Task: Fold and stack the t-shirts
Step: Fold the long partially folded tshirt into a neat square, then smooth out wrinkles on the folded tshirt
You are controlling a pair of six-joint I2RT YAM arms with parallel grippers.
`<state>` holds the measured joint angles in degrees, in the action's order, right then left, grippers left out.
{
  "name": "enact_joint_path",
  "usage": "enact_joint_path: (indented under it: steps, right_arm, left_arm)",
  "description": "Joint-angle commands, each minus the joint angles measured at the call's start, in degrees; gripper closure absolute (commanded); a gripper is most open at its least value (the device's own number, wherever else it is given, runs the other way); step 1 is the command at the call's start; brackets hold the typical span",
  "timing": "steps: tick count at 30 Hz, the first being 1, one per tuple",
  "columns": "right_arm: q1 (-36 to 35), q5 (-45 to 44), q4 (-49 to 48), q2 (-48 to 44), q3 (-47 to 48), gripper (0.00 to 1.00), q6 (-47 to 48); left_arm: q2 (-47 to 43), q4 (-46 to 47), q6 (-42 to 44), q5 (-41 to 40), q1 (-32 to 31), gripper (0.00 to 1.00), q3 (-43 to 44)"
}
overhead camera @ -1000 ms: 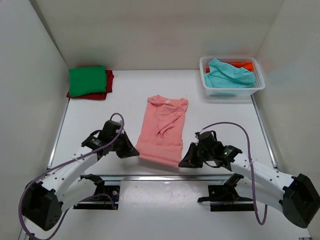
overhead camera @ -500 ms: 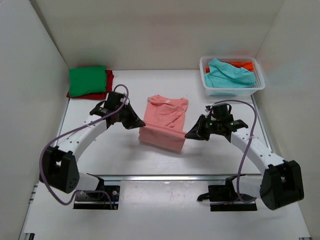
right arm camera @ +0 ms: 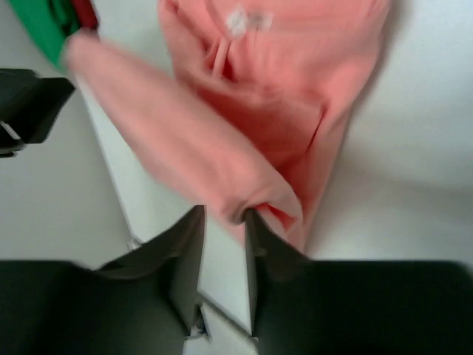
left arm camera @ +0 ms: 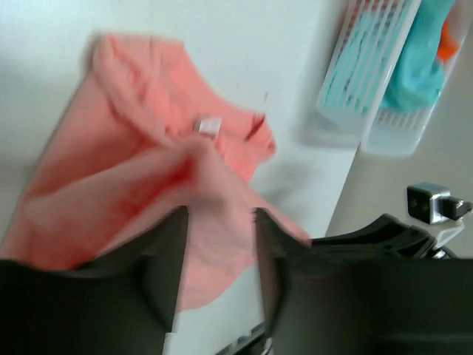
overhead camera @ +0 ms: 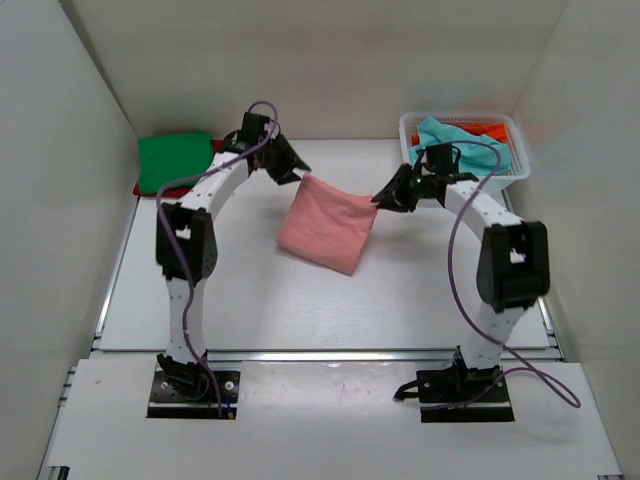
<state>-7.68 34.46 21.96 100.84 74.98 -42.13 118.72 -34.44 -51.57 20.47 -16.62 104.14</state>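
The salmon-pink t-shirt (overhead camera: 325, 225) lies folded in half on the middle of the table, its upper layer still sagging from the far corners. My left gripper (overhead camera: 298, 172) hovers at the fold's far left corner and my right gripper (overhead camera: 382, 198) at its far right corner. In the left wrist view the left gripper (left arm camera: 220, 211) stands open, the pink cloth (left arm camera: 148, 148) loose beyond its tips. The right gripper (right arm camera: 224, 212) is open too, a rolled hem of the shirt (right arm camera: 281, 89) resting against one fingertip. A green t-shirt (overhead camera: 175, 160) lies folded on a red one (overhead camera: 140, 187) at the back left.
A white lattice basket (overhead camera: 465, 180) stands at the back right, holding a teal t-shirt (overhead camera: 440, 135) and an orange one (overhead camera: 485, 128). White walls close in the table on three sides. Both arms stretch far across the table, cables looping above them.
Both grippers carried the shirt's near hem from the front to the far edge, doubling it over. Their jaws, shut on the cloth before, have parted.
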Motion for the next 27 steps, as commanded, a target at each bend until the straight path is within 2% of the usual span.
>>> enact_joint_path:
  steps: [1,2,4,7,10,15,19,25,27]
  right_arm:
    - [1.0,-7.97,-4.38,8.3,10.42,0.72,1.43]
    - [0.92,-11.13,-4.12,9.98,13.84,0.66,1.78]
    - [1.35,-13.0,-3.85,11.31,17.82,0.59,1.61]
    - [1.53,-15.55,-2.09,10.35,18.1,0.55,2.83]
    - [1.44,-17.4,-1.13,5.01,13.46,0.53,3.8]
    - [2.76,-17.15,-2.71,-3.17,2.11,0.52,4.86]
    - [2.24,-15.3,-4.55,-4.78,-2.37,0.52,8.81]
    - [-0.57,-11.87,-8.33,3.21,-0.1,0.5,11.63]
    - [-1.36,-11.17,-9.03,7.16,2.7,0.4,11.28]
  left_arm:
    - [11.85,-3.79,0.51,-1.31,2.91,0.44,19.8]
    - [13.37,-4.75,0.51,-0.61,3.78,0.36,25.36]
    - [16.8,-5.64,0.07,1.14,4.75,0.27,29.43]
    - [16.47,-5.29,1.81,3.87,7.04,0.28,27.1]
    - [11.47,-2.14,5.94,5.1,7.83,0.27,13.08]
    - [5.05,-2.22,17.1,3.7,6.69,0.24,-1.71]
    - [1.53,4.0,19.14,4.13,4.41,0.23,-11.48]
    - [1.08,8.07,17.21,6.77,3.0,0.25,-13.61]
    - [0.73,8.94,16.68,7.21,3.0,0.28,-14.75]
